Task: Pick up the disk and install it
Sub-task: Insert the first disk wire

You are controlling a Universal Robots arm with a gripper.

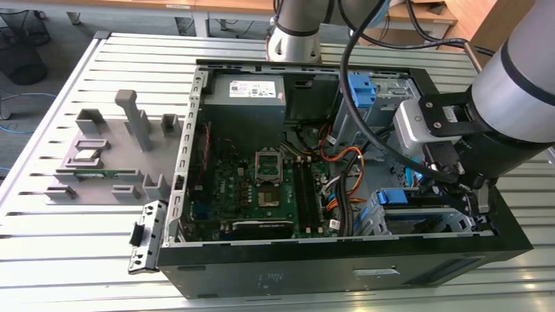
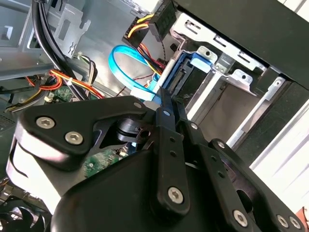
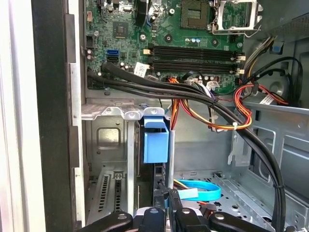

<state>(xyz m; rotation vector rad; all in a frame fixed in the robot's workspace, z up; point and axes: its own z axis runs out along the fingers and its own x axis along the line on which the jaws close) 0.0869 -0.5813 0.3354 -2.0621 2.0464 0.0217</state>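
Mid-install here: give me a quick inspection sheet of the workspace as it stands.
Surface: slatted grey metal table, carrying an open black computer case.
Job's things: hard drive in a blue plastic bracket, standing edge-on in the metal drive cage.
Clutter: grey plastic parts fixture beside the case.
Hand: black hand shut on the drive's edge.
Cables: black cable bundle, orange-and-yellow wires, light-blue flat cable near the cage.
Surroundings: black mesh bin, wooden desks.
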